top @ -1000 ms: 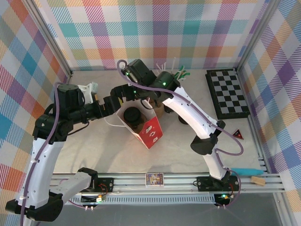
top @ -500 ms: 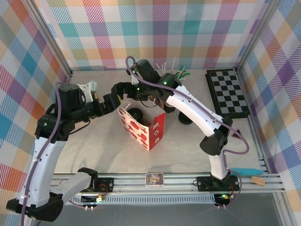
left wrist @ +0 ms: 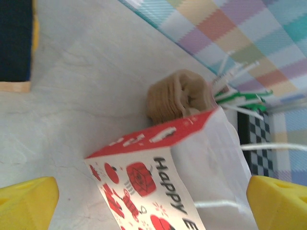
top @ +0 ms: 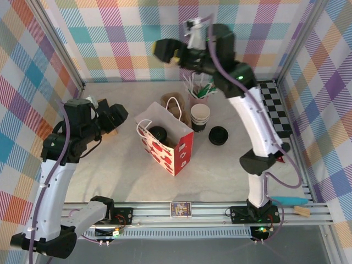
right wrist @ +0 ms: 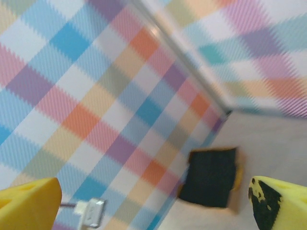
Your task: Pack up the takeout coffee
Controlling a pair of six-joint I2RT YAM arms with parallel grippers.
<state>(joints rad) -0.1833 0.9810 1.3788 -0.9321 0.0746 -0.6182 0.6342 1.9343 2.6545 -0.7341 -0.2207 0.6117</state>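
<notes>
Top external shows black-lidded takeout coffee inside bag.

Legible wording is found on one item only, the red-and-white paper gift bag. In the left wrist view its white face, printed with red motifs, carries black script reading "Happy E", with the remainder cut off at the lower edge of the frame. In the top external view the bag's red print is too small for any lettering to be made out, and the small rectangular printed card on the front rail bears markings too small to read.
</notes>
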